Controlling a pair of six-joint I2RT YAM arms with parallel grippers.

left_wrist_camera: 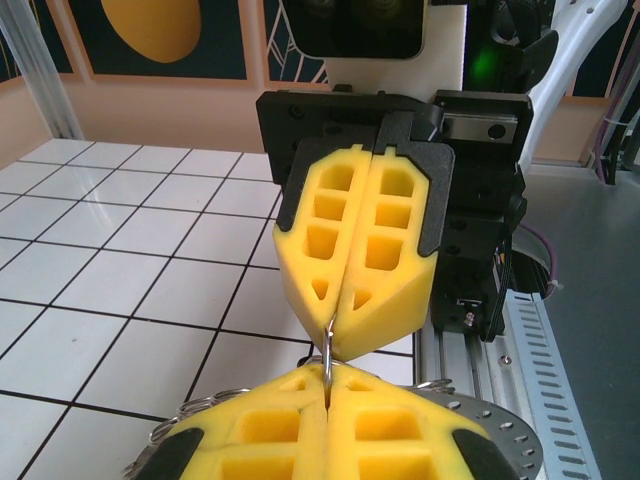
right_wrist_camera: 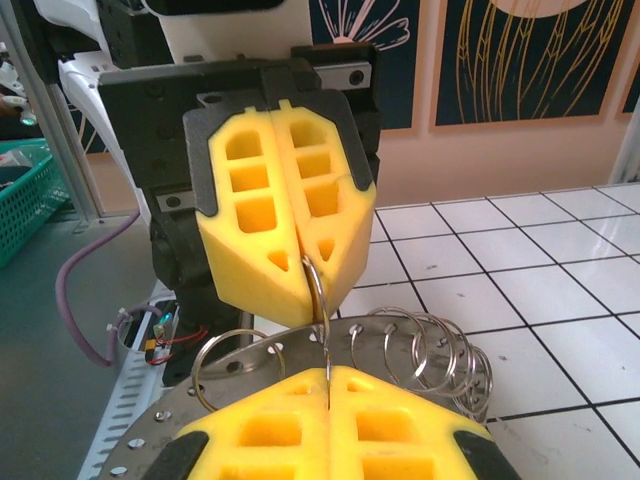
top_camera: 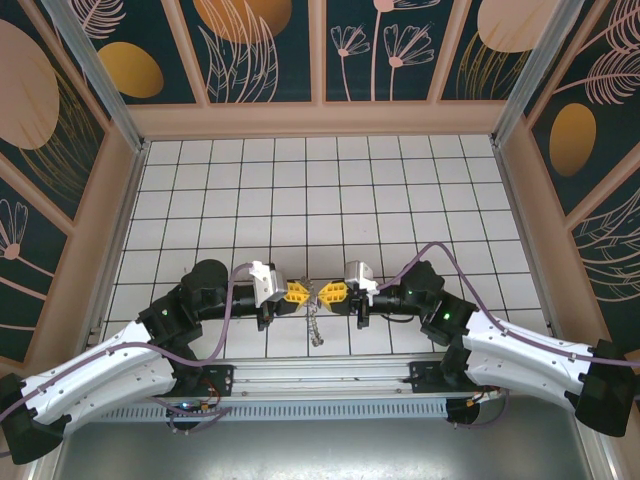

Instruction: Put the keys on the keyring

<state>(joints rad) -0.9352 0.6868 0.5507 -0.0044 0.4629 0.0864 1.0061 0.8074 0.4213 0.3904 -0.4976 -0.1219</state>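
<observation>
My two yellow-fingered grippers meet tip to tip high above the white tiled floor near the front rail. The left gripper and the right gripper are both shut on one thin metal loop of the keyring. The keyring hangs below them as a grey metal hoop. Several small loops fringe its rim. The keys are hidden or out of view.
The aluminium rail with both arm bases runs along the near edge. Open white tiled floor stretches behind the grippers to the patterned walls. A green basket stands off the table to the left in the right wrist view.
</observation>
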